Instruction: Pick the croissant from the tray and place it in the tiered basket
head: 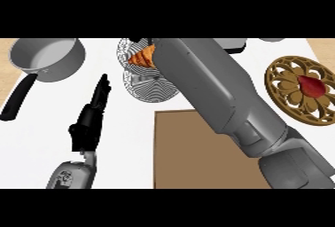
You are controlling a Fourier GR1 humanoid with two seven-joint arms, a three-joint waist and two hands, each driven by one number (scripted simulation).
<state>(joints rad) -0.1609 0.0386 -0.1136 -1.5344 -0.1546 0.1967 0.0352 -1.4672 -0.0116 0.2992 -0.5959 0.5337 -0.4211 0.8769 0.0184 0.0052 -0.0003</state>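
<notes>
White counter fills the head view, with sandy floor showing at both upper corners. Across it the right forearm stretches from the lower right up to the wire tiered basket at top centre, and it covers much of that basket. Below the arm lies the brown tray, flat and bare where it can be seen, so the pick looks done. At the right sits an ornate round trivet with a red item on it; at the upper left a grey saucepan with a black handle. The left hand rests at the lower left, fingers straight and pointing up. The croissant shows as an orange sliver over the basket's upper tier, right at the forearm's edge. The right hand itself is hidden, so I cannot tell whether it grips the croissant or has let it go; the release and withdrawal seem left to do.
</notes>
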